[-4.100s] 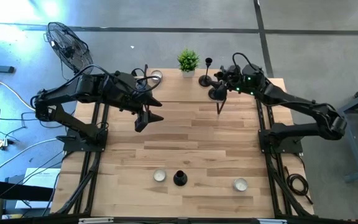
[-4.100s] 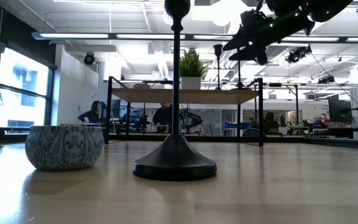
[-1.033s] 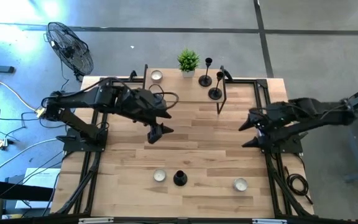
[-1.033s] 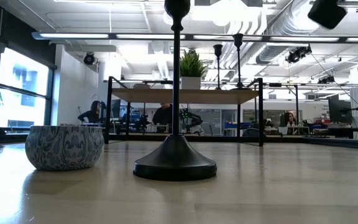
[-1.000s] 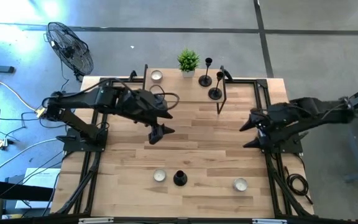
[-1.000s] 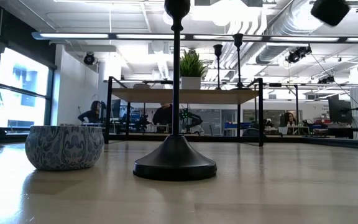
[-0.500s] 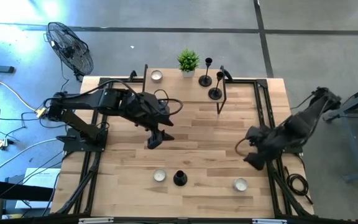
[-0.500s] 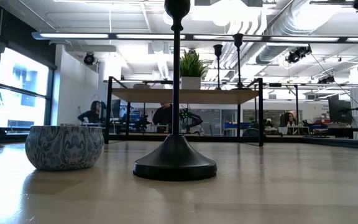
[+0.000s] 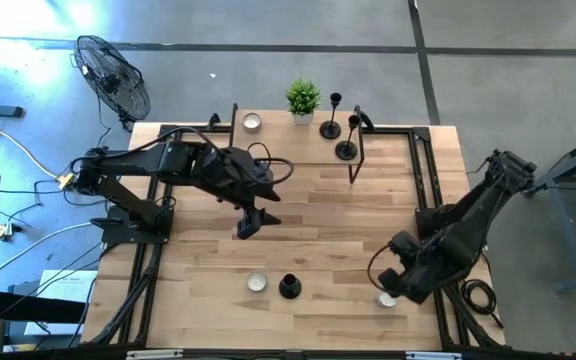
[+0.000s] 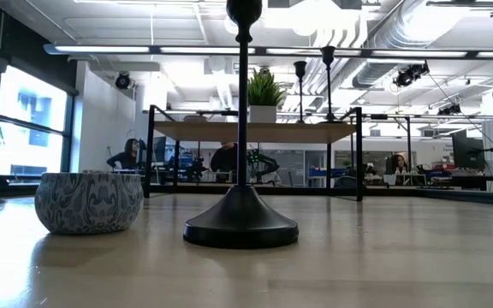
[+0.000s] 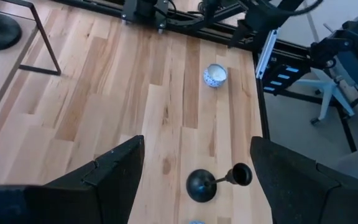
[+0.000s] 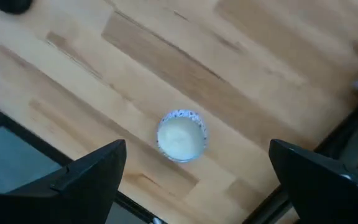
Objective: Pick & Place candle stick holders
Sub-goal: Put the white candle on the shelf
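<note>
Three black candle stick holders stand on the bench (image 9: 308, 200). Left gripper (image 9: 247, 224) hovers mid-bench, its fingers (image 11: 114, 180) spread apart and holding nothing; in the left wrist view the near candle stick holder (image 9: 289, 287) lies ahead of them, between the two fingertips' lines but clear of both, untouched. It stands at the bench's near edge, between a left candle (image 9: 257, 282) and a right candle (image 9: 386, 296). Two more holders, rear holder (image 9: 332, 127) and second rear holder (image 9: 346, 149), stand on the raised rack at the far side, beside a potted plant (image 9: 302, 100). Right gripper (image 9: 396, 285) hangs over the right candle, fingers (image 12: 86, 174) wide apart, empty.
</note>
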Robot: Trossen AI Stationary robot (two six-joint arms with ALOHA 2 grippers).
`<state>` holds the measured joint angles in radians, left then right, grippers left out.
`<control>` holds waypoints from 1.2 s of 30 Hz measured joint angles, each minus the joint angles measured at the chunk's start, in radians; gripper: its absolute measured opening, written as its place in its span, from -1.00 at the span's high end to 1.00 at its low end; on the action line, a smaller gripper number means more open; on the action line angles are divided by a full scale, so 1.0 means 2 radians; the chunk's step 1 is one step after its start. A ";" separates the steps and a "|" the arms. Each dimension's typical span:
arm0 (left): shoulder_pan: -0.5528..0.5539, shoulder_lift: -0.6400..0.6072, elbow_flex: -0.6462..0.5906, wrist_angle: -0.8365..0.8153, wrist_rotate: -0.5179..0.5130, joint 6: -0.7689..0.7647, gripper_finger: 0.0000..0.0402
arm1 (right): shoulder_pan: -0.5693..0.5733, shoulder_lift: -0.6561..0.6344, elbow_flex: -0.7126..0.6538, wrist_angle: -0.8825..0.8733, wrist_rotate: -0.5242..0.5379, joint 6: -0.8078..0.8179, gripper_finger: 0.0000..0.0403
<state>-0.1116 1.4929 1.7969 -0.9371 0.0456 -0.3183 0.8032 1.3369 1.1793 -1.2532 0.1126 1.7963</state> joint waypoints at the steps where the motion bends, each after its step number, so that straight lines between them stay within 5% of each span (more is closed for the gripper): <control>1: 0.000 0.000 0.000 0.000 0.000 0.000 -0.43 | 0.004 0.008 0.000 0.007 -0.002 0.017 -0.93; 10: 0.000 0.000 0.000 -0.004 0.016 0.000 -0.43 | 0.015 0.064 0.000 0.181 -0.016 0.022 -0.93; 19: -0.011 0.000 0.000 -0.004 0.021 0.010 -0.43 | 0.020 0.063 -0.004 0.046 -0.056 0.098 -0.93; 27: -0.022 0.000 0.000 -0.010 0.012 0.013 -0.43 | 0.025 0.064 -0.017 0.191 0.018 0.030 -0.94; 36: -0.026 0.000 0.000 -0.017 -0.011 0.013 -0.43 | 0.028 0.064 -0.017 0.178 0.033 0.056 -0.93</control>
<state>-0.1642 1.4921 1.7969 -0.9703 0.0236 -0.2916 0.8592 1.4651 1.1461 -0.8963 0.1794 1.9075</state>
